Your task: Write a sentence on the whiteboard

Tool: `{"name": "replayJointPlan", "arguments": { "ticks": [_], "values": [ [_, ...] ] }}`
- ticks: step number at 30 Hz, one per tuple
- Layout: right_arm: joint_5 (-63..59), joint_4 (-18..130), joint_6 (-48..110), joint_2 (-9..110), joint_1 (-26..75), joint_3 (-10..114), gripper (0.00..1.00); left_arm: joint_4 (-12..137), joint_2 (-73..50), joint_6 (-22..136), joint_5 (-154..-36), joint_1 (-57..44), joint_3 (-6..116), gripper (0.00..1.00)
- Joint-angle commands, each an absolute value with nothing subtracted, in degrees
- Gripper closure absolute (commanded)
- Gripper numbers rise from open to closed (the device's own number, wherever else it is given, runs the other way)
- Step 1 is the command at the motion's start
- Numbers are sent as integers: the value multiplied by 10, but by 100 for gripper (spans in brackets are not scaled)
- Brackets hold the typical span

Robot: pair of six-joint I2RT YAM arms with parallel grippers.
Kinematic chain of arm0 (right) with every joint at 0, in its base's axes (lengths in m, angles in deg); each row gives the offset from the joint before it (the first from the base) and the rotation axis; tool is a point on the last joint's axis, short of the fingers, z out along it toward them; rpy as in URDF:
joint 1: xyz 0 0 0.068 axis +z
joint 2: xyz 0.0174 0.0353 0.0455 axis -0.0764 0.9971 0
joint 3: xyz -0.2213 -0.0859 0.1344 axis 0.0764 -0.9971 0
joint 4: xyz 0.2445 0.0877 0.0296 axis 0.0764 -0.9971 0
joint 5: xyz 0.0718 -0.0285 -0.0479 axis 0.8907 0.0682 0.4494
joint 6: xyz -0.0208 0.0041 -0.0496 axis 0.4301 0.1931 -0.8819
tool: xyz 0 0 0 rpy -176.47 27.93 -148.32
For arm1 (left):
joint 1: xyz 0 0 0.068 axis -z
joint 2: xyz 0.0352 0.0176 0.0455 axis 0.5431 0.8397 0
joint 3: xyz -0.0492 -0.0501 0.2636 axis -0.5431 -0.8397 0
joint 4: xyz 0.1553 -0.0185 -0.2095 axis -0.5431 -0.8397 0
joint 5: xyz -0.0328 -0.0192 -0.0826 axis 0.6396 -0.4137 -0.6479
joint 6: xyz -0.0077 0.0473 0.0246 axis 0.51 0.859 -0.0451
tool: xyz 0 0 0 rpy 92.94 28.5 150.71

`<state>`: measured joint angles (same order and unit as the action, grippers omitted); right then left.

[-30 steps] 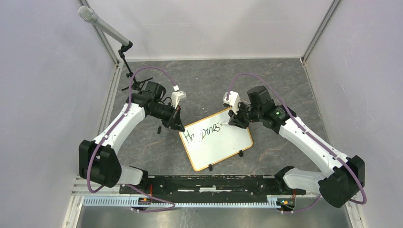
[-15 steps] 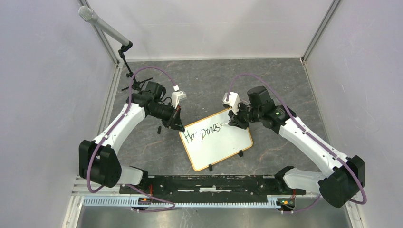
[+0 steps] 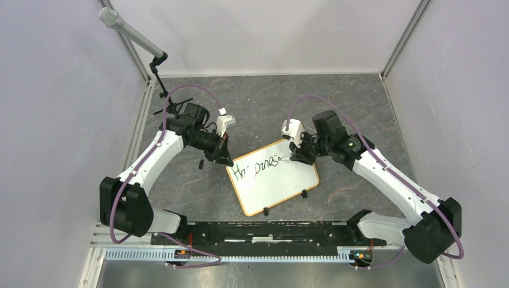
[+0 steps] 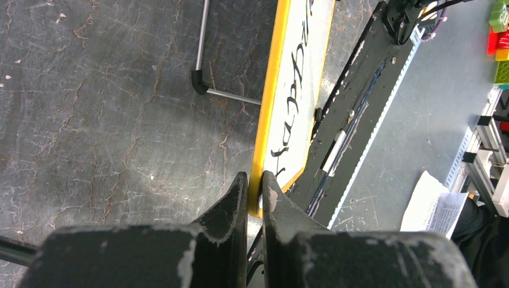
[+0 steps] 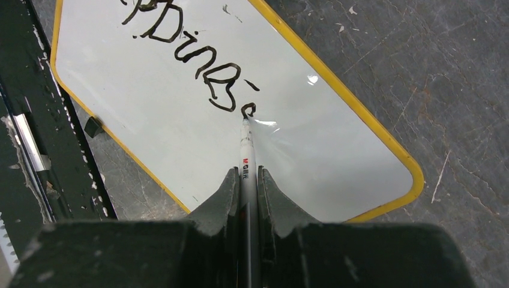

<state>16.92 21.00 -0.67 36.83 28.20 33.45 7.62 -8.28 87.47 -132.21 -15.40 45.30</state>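
The whiteboard (image 3: 273,185) lies tilted on the dark table, white with a thin yellow-tan frame and two black clip feet. My left gripper (image 3: 224,157) is shut on its far left corner; the left wrist view shows the frame (image 4: 268,114) pinched between the jaws of that gripper (image 4: 255,183). My right gripper (image 3: 294,155) is shut on a white marker (image 5: 246,156), whose tip touches the board (image 5: 180,138) at the end of the sentence (image 5: 198,72). One line of dark handwriting (image 3: 257,168) reads roughly "Happines", with a small new curl at its end.
A microphone on a thin black stand (image 3: 161,81) rises at the back left. A black rail (image 3: 264,231) runs along the near edge between the arm bases. Its stand legs (image 4: 204,66) lie on the table beside the board's edge.
The marker tip has moved slightly right along the line and added a small stroke after the last letter. The left arm and the board have not moved.
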Motion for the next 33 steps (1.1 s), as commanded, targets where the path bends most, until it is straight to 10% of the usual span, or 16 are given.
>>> {"name": "replayJointPlan", "arguments": {
  "ticks": [1, 33],
  "values": [
    [139, 202, -22, 354, 281, 335, 100, 59, -67, 875, -1299, -133, 443, 98],
    [256, 207, -7, 332, 322, 335, 100, 59, -65, 878, -1298, -131, 443, 98]
  ]
}}
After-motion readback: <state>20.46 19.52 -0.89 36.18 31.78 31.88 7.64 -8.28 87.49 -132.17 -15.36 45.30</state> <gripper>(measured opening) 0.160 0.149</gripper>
